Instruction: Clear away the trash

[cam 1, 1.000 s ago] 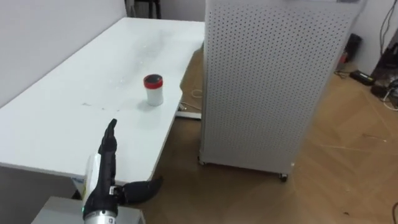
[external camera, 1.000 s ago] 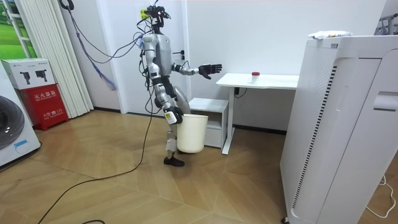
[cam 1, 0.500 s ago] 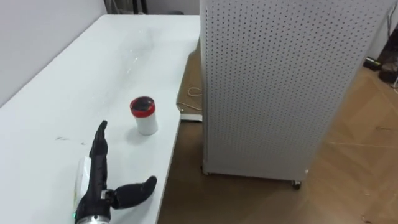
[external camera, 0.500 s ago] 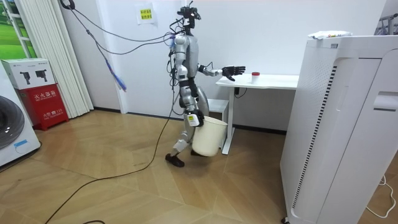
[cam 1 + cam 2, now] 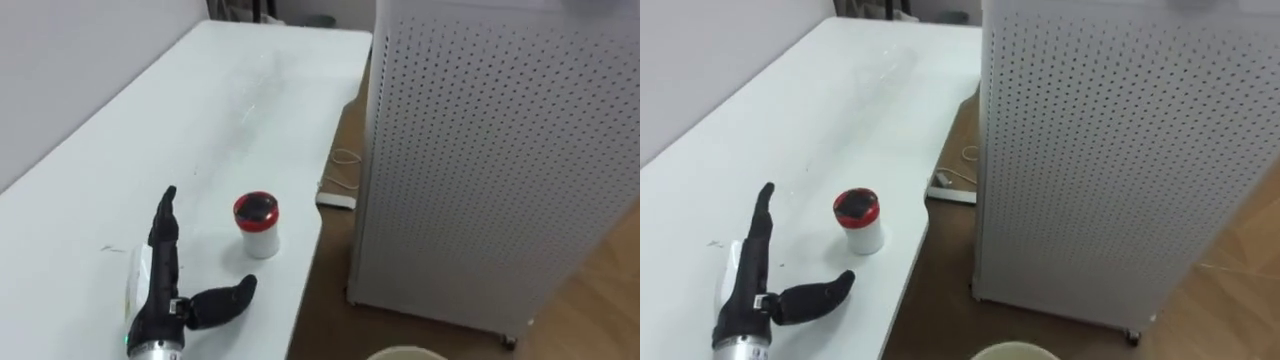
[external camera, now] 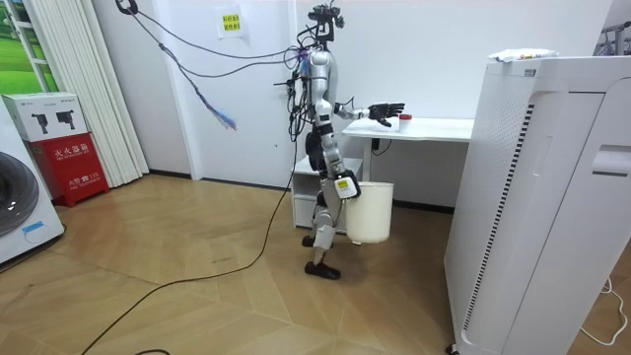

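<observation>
The left hand (image 5: 160, 290) hovers over the white counter (image 5: 120, 150), fingers straight, thumb spread, grasping nothing; the red-lidded cup (image 5: 257, 224) stands just beside it, near the counter's edge. A careless sideways reach could probably knock the cup over that edge and miss the bin (image 6: 371, 212). The bin hangs by the right hand (image 6: 342, 185), whose grip cannot be told. A second ago the robot stood further off with the cup well ahead of the hand; it has walked up, bringing the bin along.
</observation>
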{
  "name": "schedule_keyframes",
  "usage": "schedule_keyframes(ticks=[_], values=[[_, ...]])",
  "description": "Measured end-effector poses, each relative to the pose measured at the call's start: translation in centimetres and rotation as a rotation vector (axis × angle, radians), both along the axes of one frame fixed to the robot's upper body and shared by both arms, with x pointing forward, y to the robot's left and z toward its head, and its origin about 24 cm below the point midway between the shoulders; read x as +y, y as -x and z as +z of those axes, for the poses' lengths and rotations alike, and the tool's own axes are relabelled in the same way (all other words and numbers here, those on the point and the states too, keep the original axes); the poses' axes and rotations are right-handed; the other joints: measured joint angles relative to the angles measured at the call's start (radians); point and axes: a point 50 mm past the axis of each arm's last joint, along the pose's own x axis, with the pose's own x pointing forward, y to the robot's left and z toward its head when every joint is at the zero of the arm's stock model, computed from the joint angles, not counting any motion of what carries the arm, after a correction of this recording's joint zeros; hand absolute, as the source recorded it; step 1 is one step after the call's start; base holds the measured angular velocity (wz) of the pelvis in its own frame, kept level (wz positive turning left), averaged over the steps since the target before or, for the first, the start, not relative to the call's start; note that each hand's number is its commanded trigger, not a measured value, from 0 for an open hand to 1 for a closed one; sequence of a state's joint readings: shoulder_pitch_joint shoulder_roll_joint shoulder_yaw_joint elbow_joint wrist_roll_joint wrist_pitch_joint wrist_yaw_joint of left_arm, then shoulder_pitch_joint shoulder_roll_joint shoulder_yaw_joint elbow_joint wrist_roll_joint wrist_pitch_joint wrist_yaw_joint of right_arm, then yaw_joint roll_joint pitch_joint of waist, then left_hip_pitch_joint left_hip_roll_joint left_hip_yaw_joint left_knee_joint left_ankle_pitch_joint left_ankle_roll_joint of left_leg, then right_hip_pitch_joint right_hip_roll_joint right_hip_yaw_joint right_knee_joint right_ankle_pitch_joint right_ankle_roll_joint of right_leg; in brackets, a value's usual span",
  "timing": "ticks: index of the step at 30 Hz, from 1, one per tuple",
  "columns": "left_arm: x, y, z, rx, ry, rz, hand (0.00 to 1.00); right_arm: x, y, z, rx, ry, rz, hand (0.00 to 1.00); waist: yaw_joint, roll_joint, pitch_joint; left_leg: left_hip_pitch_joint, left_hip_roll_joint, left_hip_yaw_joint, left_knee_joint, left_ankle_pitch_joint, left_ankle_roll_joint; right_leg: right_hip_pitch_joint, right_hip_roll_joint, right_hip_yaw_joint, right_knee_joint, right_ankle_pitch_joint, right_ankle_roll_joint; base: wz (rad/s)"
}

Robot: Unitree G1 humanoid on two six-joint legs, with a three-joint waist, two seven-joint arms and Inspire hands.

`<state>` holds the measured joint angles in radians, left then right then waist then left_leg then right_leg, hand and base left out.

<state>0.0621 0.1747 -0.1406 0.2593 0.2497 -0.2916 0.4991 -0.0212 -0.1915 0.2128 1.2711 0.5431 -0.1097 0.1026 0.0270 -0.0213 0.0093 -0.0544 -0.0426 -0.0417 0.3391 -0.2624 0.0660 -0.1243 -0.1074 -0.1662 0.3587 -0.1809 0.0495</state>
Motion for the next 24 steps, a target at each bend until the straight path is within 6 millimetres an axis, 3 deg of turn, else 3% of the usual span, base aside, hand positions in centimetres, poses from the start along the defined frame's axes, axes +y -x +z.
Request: schedule_keyframes(ticks=[3,11,13,15,24], values=[[0.1,0.1,-0.1,0.002,-0.001,0.005,0.00,-0.1,-0.1,0.0,0.005,0.011,0.044,1.00,0.003,-0.001,-0.0001,0.033,0.023,-0.001,-0.019,0.002,-0.005,0.055,0.024,-0.002,-0.054,0.001,-0.002,0.15],[-0.4,0.3,-0.3,0.009,0.003,-0.006,0.00,0.5,-0.5,0.1,0.004,0.006,0.137,1.00,0.000,-0.018,0.0069,0.066,0.048,0.013,-0.029,-0.005,-0.024,0.102,0.050,-0.002,-0.092,0.001,-0.003,0.01],[-0.5,0.3,-0.3,0.019,0.003,-0.027,0.00,0.4,-0.6,0.1,0.002,0.008,0.139,1.00,0.000,-0.022,0.0057,0.066,0.049,0.013,-0.030,-0.005,-0.025,0.106,0.052,-0.006,-0.102,0.002,-0.003,0.00],[-0.6,0.2,-0.4,0.027,0.017,-0.038,0.00,0.4,-0.8,0.2,-0.002,0.013,0.145,1.00,-0.023,-0.023,0.0058,0.065,0.049,0.006,-0.037,-0.005,-0.025,0.123,0.051,-0.029,-0.123,0.002,-0.004,0.19],[-1.4,0.3,-0.8,0.066,0.018,-0.090,0.00,0.3,-0.8,0.2,-0.002,0.020,0.132,1.00,-0.046,-0.016,0.0042,0.108,0.052,0.007,-0.081,-0.001,-0.031,0.144,0.051,-0.029,-0.123,0.002,-0.004,0.07]])
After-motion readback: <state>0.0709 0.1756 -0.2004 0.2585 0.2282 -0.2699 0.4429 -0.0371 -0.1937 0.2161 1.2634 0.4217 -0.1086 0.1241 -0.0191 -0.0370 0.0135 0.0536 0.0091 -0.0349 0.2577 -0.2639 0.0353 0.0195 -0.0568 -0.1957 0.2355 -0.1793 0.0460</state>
